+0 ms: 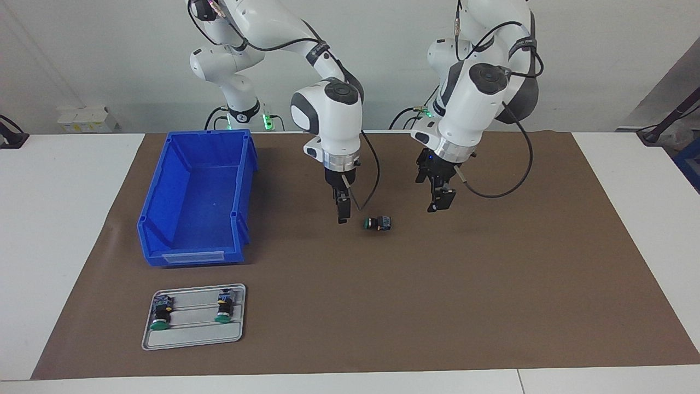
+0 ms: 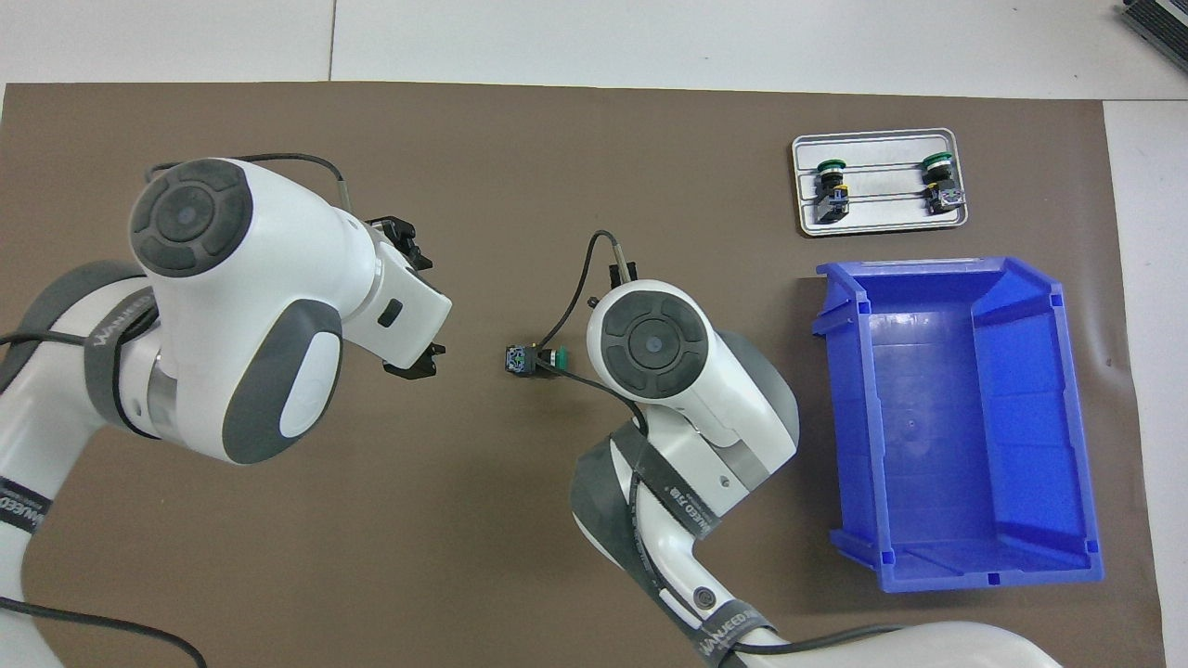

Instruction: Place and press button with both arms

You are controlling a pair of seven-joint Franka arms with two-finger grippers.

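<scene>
One button lies on its side on the brown mat between the two grippers, its green cap toward the right arm's end; it also shows in the overhead view. My right gripper hangs well above the mat, off to the cap's side, not holding it. In the overhead view it is hidden under its own wrist. My left gripper hangs above the mat beside the button's blue rear block, apart from it; its tip shows in the overhead view. Two more buttons lie on a grey tray.
A blue open bin stands toward the right arm's end of the table, with nothing in it. The grey tray lies farther from the robots than the bin. White table borders the brown mat.
</scene>
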